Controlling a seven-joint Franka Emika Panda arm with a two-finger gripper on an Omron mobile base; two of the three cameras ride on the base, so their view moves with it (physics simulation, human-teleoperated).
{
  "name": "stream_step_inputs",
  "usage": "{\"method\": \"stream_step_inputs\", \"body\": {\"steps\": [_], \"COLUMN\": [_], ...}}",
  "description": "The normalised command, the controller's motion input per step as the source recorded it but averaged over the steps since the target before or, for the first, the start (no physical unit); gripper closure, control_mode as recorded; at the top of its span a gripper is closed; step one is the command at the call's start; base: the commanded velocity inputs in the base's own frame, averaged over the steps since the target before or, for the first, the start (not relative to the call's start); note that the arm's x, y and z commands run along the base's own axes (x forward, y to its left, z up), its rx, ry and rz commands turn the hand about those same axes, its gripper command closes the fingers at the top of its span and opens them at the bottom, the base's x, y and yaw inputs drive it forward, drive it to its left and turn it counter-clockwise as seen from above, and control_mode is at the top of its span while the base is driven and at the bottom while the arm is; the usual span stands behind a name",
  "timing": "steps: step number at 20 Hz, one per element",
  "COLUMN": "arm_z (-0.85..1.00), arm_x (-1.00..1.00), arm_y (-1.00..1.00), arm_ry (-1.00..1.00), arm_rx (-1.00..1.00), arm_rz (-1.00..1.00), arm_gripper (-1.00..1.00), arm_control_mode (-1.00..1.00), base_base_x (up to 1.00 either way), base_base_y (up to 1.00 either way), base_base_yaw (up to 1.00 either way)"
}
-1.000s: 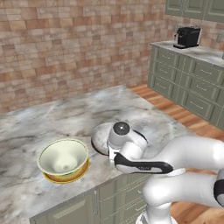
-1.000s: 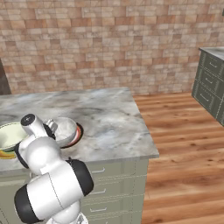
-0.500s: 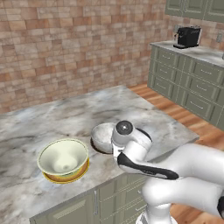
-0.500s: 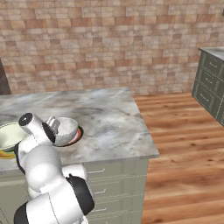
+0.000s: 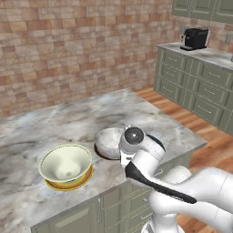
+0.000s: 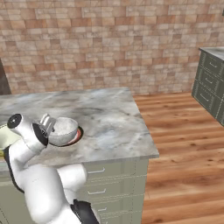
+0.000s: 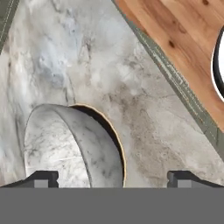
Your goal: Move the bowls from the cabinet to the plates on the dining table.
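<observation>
Since the earlier frame, my arm has drawn back from the grey bowl (image 5: 108,142), now seated on the dark plate (image 7: 117,144). My gripper (image 7: 113,178): fingers spread, apparently empty. Cream bowl (image 5: 65,164): on orange-rimmed plate (image 5: 69,184). Withdraw straight, avoiding the rim.

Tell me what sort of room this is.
Most likely a kitchen: a marble-topped island carries a cream bowl and a grey bowl on plates, green drawer units line the wall, and a coffee machine stands there.
</observation>
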Motion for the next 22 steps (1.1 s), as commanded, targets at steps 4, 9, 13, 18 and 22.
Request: {"method": "stream_step_inputs", "body": {"steps": [4, 9, 13, 18, 22], "arm_z": [0.56, 0.53, 0.39, 0.51, 0.53], "arm_x": [-0.80, -0.79, -0.46, -0.26, -0.17], "arm_y": [-0.01, -0.10, -0.28, -0.26, -0.27], "arm_ry": [-0.13, -0.10, 0.00, 0.01, 0.06], "arm_rx": [0.00, 0.00, 0.13, 0.29, 0.40], "arm_rz": [0.06, 0.06, 0.03, 0.00, 0.00], "arm_gripper": [-1.00, -1.00, -1.00, -1.00, -1.00], "arm_control_mode": [-1.00, -1.00, -1.00, -1.00, -1.00], "base_base_x": [0.00, 0.00, 0.00, 0.00, 0.00], "base_base_y": [0.00, 0.00, 0.00, 0.00, 0.00], "base_base_yaw": [0.00, 0.00, 0.00, 0.00, 0.00]}}
